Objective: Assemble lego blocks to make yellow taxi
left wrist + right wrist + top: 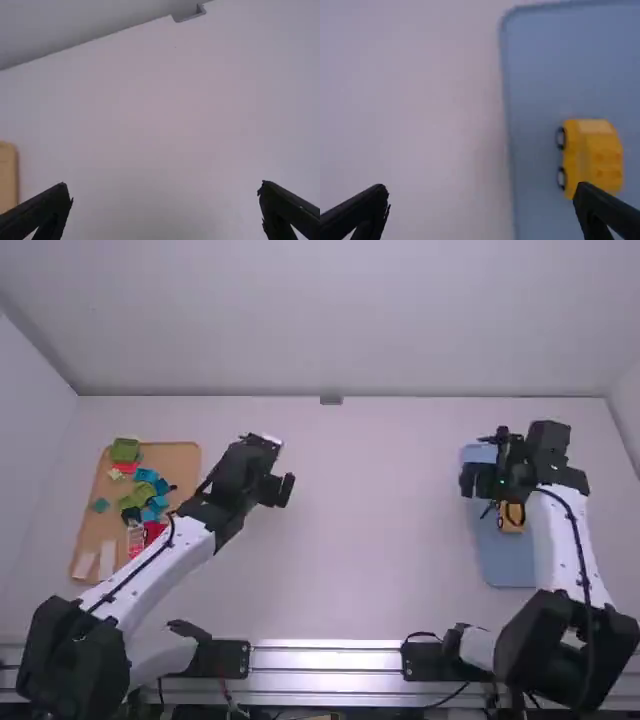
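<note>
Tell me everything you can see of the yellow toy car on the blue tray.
The yellow toy car looks like plastic, with a paler patch at one end and two black wheels with light hubs along one side. It appears upright on the blue tray, in from its left edge. One finger of the open right pincer overlaps its corner in view; contact is unclear.

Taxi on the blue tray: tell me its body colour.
Yellow, the taxi shows best in the right wrist view.
</note>
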